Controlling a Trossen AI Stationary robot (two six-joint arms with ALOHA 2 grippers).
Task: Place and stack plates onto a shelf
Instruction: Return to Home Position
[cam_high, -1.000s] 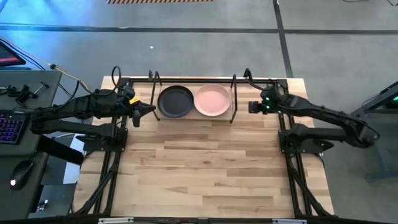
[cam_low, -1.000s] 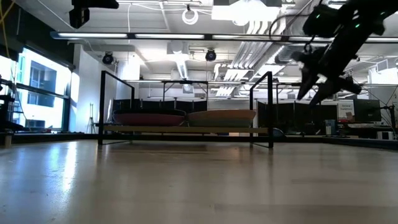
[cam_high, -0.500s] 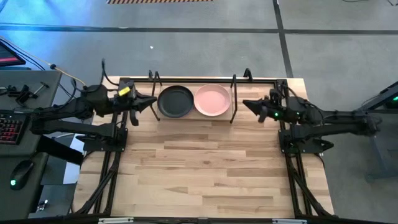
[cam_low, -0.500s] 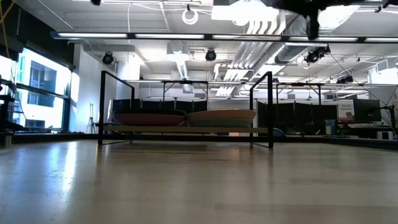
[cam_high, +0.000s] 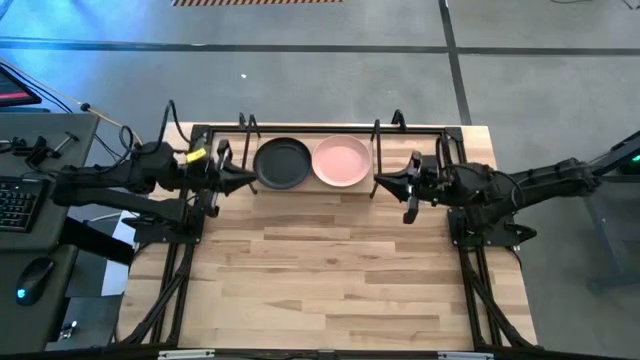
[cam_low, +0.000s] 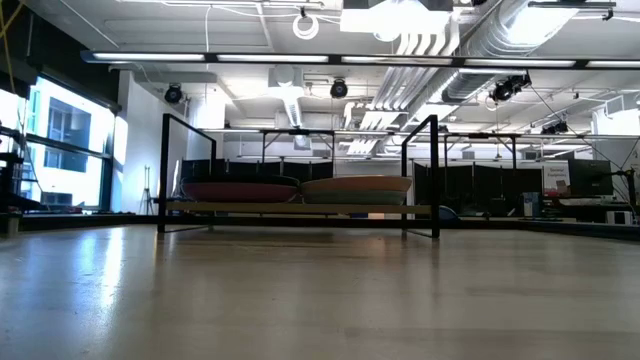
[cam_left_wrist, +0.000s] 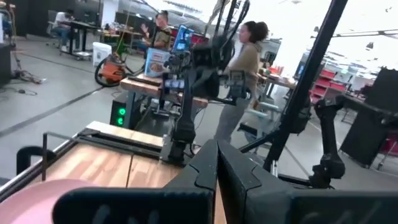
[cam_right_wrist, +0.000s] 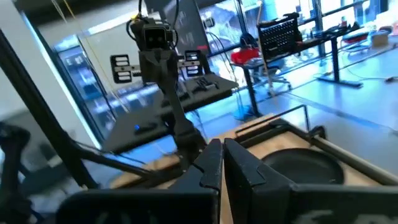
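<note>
My left pincer (cam_high: 243, 178) is closed on nothing, fingers (cam_left_wrist: 205, 171) pressed together, and it hangs just off the left end of the shelf (cam_low: 300, 210) with its tip pointing at it. My right pincer (cam_high: 383, 183) is likewise closed and empty, its tip just off the shelf's right end, facing inward. On the shelf's left half lies the black plate (cam_high: 283, 163), and on its right half the pink plate (cam_high: 342, 161), the two rims just beside each other. The shelf stands at the far edge of the table (cam_high: 330, 270).
</note>
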